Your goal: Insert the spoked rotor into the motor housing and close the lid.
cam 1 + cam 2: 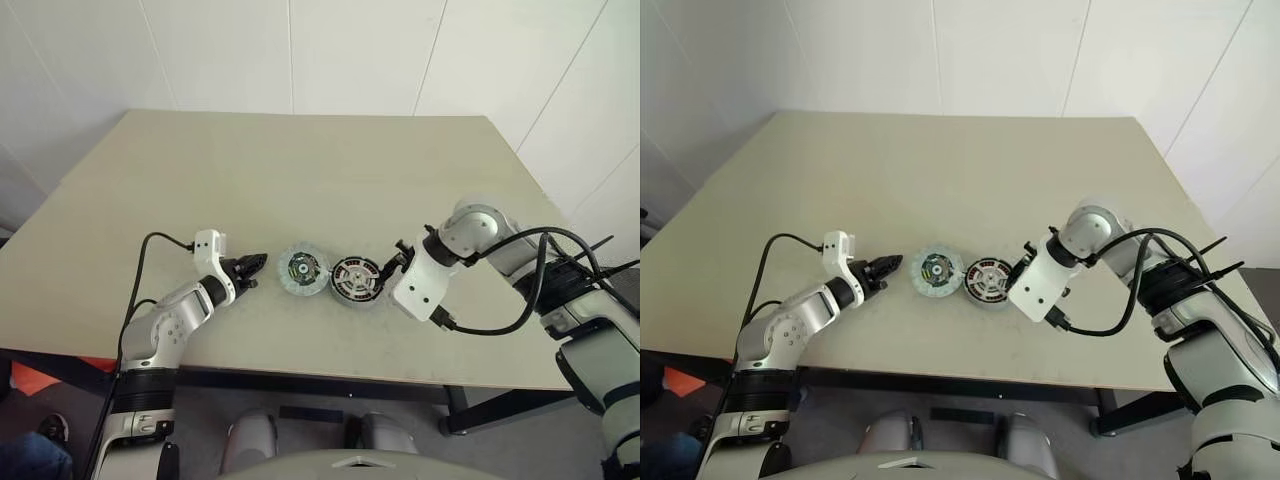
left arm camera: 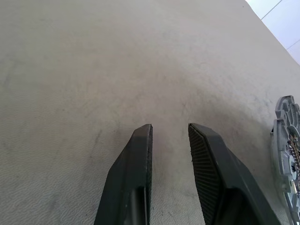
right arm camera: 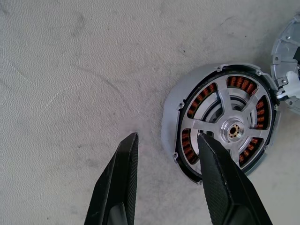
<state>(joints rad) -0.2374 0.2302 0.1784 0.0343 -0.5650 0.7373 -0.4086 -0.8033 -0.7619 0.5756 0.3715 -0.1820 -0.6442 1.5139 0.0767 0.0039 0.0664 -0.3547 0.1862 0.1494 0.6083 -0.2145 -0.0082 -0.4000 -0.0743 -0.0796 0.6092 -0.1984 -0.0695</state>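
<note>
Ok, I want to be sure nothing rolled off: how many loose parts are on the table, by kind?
Motor housing with copper windings: 1
Flat grey disc with ribbed rim: 1
Total: 2

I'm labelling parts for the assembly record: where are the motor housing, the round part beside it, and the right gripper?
motor housing (image 3: 233, 129): right wrist view, on its central hub.
round part beside it (image 1: 302, 270): left eye view, on its centre.
right gripper (image 3: 166, 140): right wrist view, midway between its fingertips.

Head pair overhead; wrist cameras close.
</note>
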